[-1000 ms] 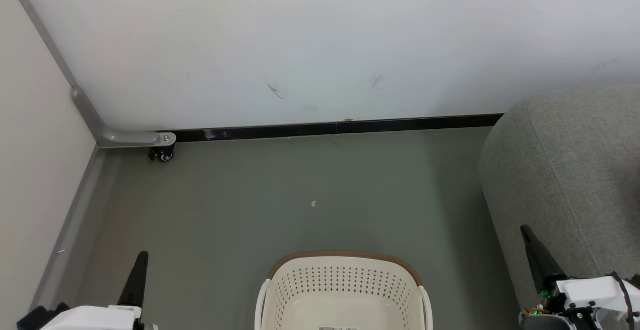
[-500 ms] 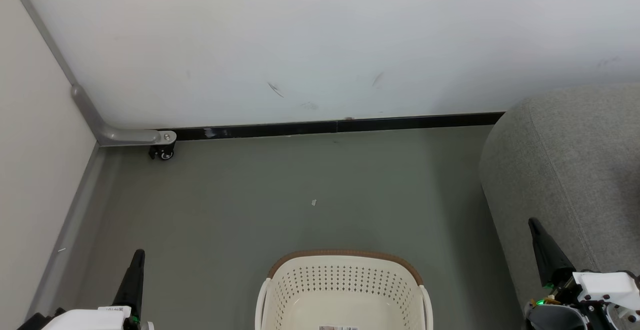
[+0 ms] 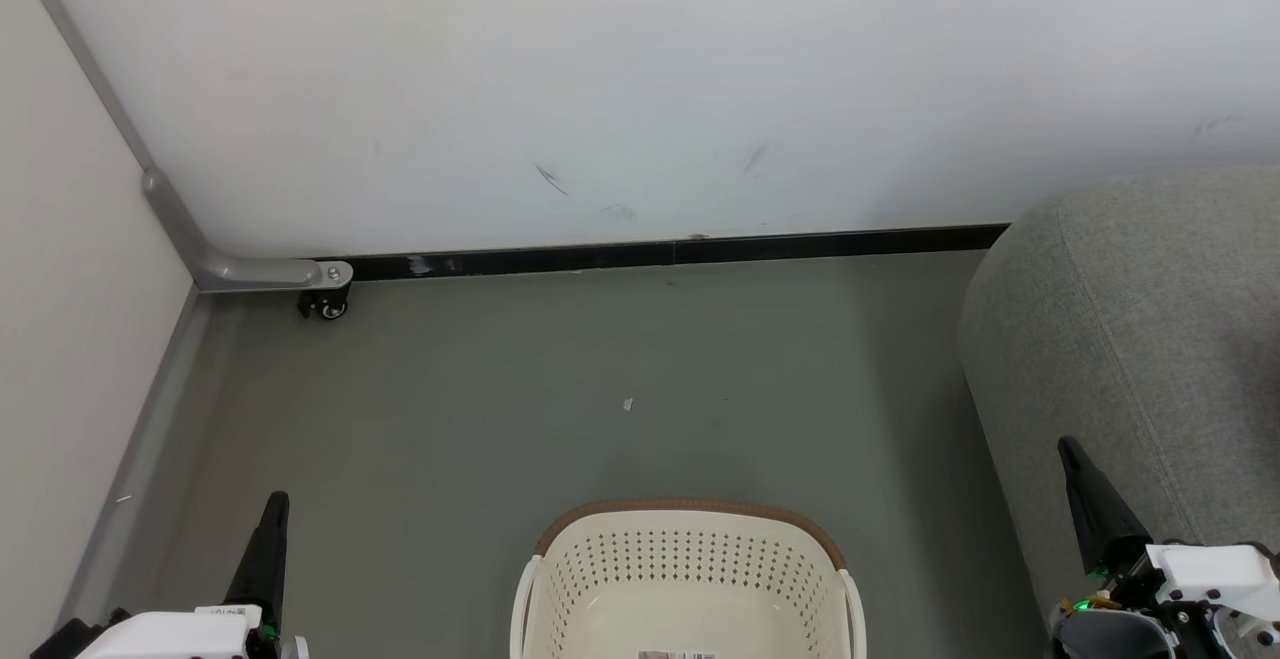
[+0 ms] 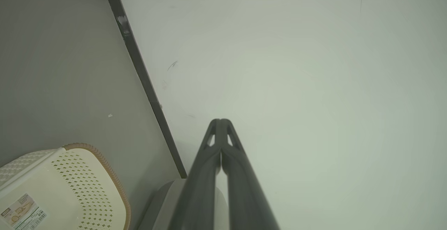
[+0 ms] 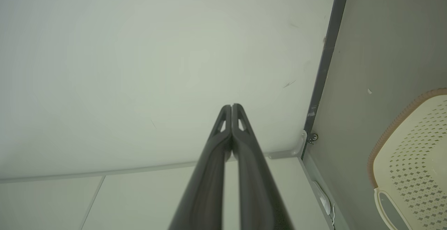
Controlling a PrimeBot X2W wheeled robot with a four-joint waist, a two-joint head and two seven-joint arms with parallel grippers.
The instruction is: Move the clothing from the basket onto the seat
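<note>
Cream-white perforated plastic laundry basket (image 3: 690,554) looks bare inside (near part cut off), so unloading seems done; clothing's place on the light-grey woven seat (image 3: 1130,339) I cannot tell. Both arms' jaws pressed together, empty.

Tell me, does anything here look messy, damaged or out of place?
Only small things: a pale scrap lies on the grey floor beyond the basket, and dark scuffs mark the white wall.

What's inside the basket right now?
The basket shows a bare cream floor with a label sticker; its near end is cut off by the picture's edge.
</note>
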